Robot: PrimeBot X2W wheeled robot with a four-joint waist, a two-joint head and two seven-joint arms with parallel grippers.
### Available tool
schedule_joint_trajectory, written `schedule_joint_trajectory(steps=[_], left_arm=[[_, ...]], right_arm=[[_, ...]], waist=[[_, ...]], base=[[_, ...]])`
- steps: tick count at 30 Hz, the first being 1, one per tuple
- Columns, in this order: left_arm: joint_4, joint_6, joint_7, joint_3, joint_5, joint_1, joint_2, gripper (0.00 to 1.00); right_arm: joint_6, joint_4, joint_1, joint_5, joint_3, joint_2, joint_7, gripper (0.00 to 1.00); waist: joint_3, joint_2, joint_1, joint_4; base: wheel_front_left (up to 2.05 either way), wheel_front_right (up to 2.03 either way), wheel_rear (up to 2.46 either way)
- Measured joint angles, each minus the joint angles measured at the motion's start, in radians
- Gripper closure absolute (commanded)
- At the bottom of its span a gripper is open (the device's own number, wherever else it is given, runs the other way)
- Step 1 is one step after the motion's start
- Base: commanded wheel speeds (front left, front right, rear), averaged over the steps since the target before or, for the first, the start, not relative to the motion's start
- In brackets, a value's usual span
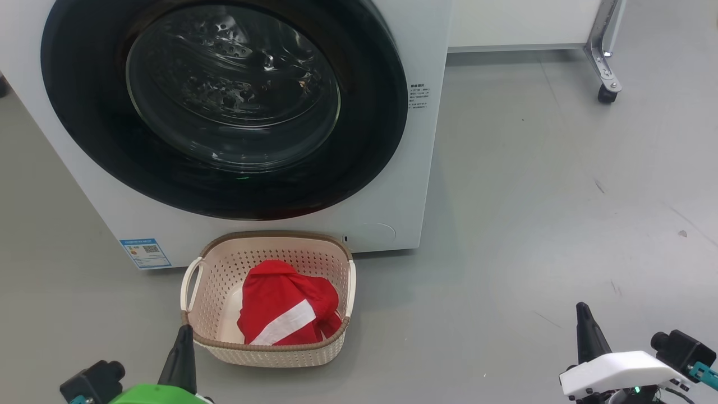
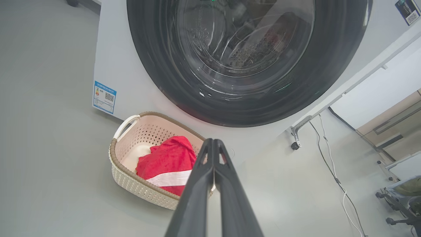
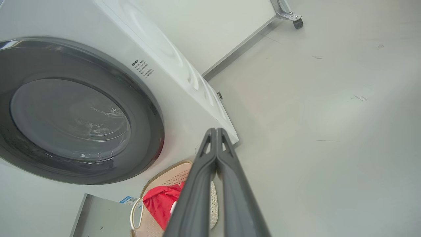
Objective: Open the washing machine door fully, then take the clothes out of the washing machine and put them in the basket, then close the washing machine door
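Clothes (image 1: 283,306) are in the basket (image 1: 269,238), folks: a red bundle with a broad white stripe, heaped toward the 3 o'clock side, with the pale basket bottom showing at 9 o'clock. That basket sits on the grey floor (image 1: 533,224) at 6 o'clock below the washing machine door (image 1: 84,140), just beside the front of the washing machine (image 1: 418,185). The door lies flush against the white front, its glass bowl glinting and the steel drum visible behind it. A blue label (image 1: 145,253) marks the machine's bottom corner, at 10 o'clock from the basket. The left end effector (image 1: 183,330) sits at 7 o'clock in the head view, fingers pressed together on nothing, tip at the basket's near corner; touching or not, can't tell. The right end effector (image 1: 581,307), at 4 o'clock, is closed and empty too, well apart from the basket.
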Motion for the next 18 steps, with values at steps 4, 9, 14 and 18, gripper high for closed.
schedule_joint_trajectory(steps=[4, 9, 14, 18], left_arm=[[0.01, -0.006, 0.014, 0.012, -0.052, -0.004, 0.001, 1.0], [0.02, -0.016, 0.027, 0.031, -0.127, -0.02, 0.002, 1.0], [0.027, -0.024, 0.039, 0.044, -0.191, -0.032, 0.002, 1.0], [0.036, -0.028, 0.049, 0.058, -0.243, -0.04, 0.003, 1.0]], right_arm=[[0.001, 0.003, -0.007, 0.05, -0.012, -0.001, 0.014, 1.0], [0.009, 0.008, -0.022, 0.13, -0.029, -0.002, 0.035, 1.0], [0.013, 0.014, -0.037, 0.194, -0.044, -0.004, 0.049, 1.0], [0.018, 0.017, -0.043, 0.245, -0.054, -0.005, 0.06, 1.0]], waist=[[0.001, 0.0, 0.0, -0.001], [0.002, 0.0, 0.0, -0.001], [0.002, 0.0, 0.0, -0.002], [0.003, 0.0, 0.0, -0.003]], base=[[0.0, 0.0, 0.0], [0.0, 0.0, 0.0], [0.0, 0.0, 0.0], [0.0, 0.0, 0.0]])
